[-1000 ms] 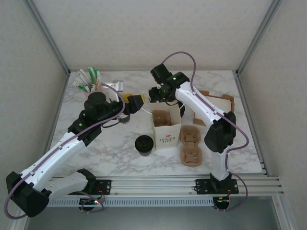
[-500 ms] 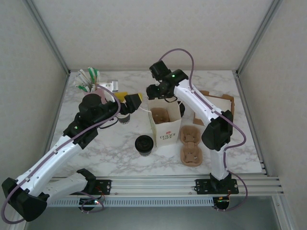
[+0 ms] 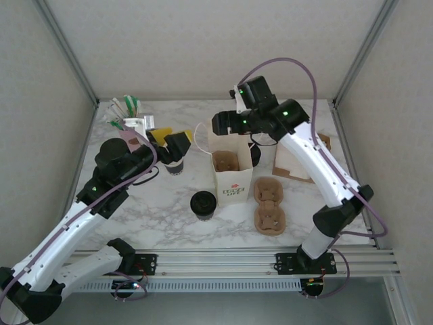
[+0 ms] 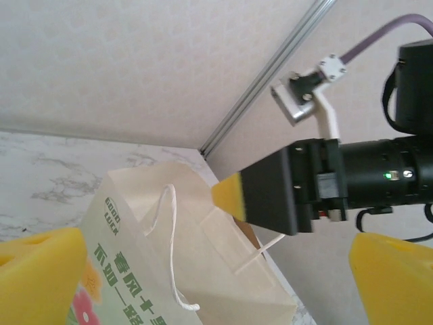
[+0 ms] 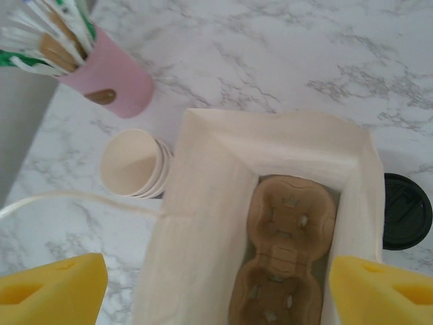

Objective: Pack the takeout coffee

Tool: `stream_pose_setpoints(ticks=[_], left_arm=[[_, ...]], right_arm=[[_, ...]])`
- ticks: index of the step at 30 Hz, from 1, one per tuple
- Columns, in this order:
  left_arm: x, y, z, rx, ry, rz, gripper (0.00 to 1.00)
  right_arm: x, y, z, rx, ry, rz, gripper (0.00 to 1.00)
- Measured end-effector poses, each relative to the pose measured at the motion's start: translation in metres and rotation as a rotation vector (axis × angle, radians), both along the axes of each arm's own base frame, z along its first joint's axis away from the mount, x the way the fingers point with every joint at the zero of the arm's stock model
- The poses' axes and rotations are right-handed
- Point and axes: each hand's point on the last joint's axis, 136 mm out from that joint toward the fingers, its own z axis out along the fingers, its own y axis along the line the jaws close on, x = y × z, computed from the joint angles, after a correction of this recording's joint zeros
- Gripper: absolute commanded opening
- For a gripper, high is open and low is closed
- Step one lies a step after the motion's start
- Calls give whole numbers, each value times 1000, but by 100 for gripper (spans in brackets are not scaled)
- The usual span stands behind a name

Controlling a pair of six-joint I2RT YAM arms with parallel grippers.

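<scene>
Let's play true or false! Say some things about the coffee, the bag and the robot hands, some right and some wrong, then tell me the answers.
1. The takeout coffee is inside the paper bag. False: it stands on the table beside the bag.
2. A cardboard cup carrier lies inside the bag. True.
3. The right end effector grips the bag's handle. False: it is open above the bag, holding nothing.
4. The pink cup has sticks in it. True.
</scene>
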Motion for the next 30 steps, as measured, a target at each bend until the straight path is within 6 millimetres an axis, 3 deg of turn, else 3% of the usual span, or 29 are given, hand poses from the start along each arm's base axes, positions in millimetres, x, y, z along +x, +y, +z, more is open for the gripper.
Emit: stream_pose_setpoints(ticks=[6, 16, 25, 30], left_arm=[[-8, 6, 1, 1, 8, 7, 100], [-27, 22, -3, -3, 30, 31, 100], [-36, 26, -61, 10, 172, 33, 100], [-35, 25, -99, 26, 262, 33, 100]], right_arm=[[-30, -16, 13, 52, -8, 21, 99], [-87, -53, 12, 99, -12, 43, 99], [-115, -89, -14, 87, 6, -45, 99], [-129, -98, -41, 103, 44, -66, 99]])
